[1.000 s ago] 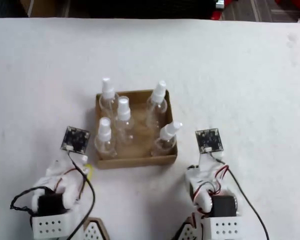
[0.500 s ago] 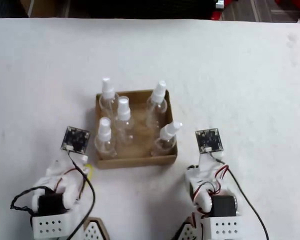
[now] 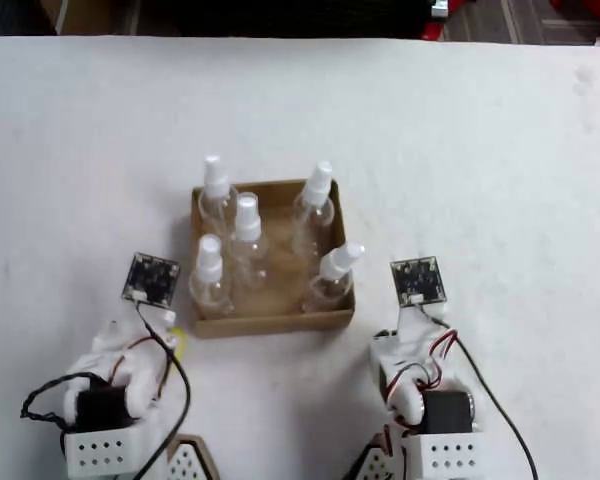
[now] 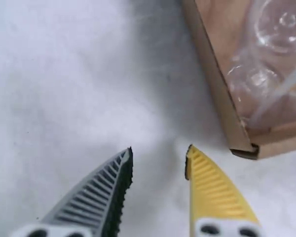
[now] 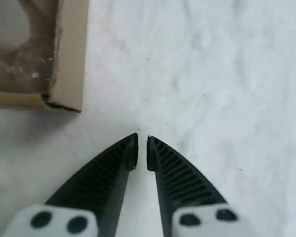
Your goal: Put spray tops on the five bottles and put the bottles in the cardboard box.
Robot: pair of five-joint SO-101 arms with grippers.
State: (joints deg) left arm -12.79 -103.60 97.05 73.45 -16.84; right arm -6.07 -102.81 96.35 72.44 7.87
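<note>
A shallow cardboard box [image 3: 270, 322] sits mid-table with several clear bottles upright inside, each wearing a white spray top, such as one at the back left [image 3: 217, 195] and one at the front right [image 3: 332, 275]. My left gripper [image 4: 159, 153] hovers over bare table just off the box's near left corner [image 4: 244, 148], its grey and yellow fingers apart and holding nothing. Clear bottles [image 4: 281, 19] show inside the box wall. My right gripper [image 5: 141, 148] rests off the box's near right corner [image 5: 71, 54], its black fingers nearly touching, with nothing between them.
A white cloth covers the table [image 3: 480, 150], with open room all around the box. The left arm [image 3: 110, 390] and right arm [image 3: 425, 390] sit at the near edge, either side of the box. The table's far edge runs along the back.
</note>
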